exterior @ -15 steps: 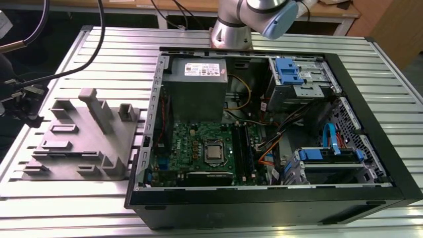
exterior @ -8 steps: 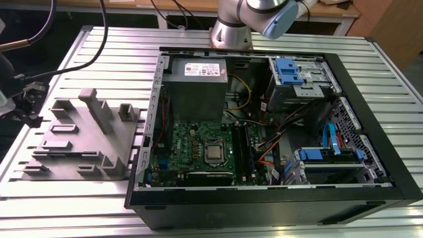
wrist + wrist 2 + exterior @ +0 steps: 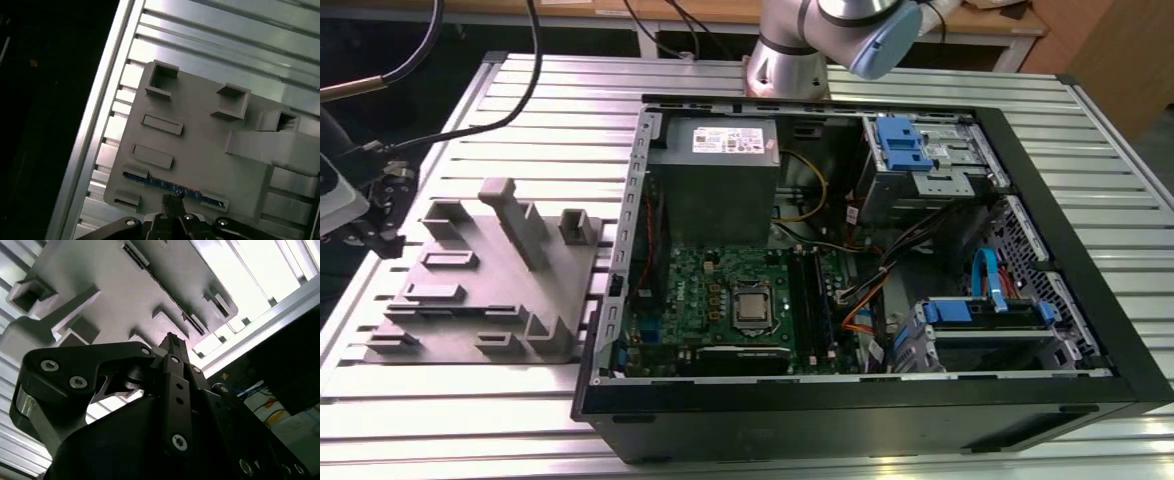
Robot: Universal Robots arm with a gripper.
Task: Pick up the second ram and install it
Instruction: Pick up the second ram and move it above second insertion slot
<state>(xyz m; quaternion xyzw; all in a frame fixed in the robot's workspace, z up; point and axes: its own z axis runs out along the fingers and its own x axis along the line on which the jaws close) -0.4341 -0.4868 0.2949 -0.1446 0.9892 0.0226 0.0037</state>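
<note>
The second ram (image 3: pixel 150 181) is a thin dark strip with a bluish edge. It lies in a long slot along one edge of the grey holder tray (image 3: pixel 200 150), and in the second wrist view the ram (image 3: pixel 176 308) appears as a dark line in that slot. My gripper (image 3: pixel 173 200) hangs over the middle of the strip, apart from it. Its black fingers (image 3: pixel 172 347) are pressed together and hold nothing. In the exterior view the gripper (image 3: pixel 374 215) hovers at the left edge, beside the tray (image 3: pixel 467 320).
An open computer case (image 3: pixel 854 250) lies on the slatted metal table (image 3: pixel 480 90) on the exterior view's right, showing the green motherboard (image 3: pixel 720 300) with its memory slots (image 3: pixel 811 300). Grey upright slabs (image 3: pixel 520 225) stand on the tray. The table's edge runs close beside the tray.
</note>
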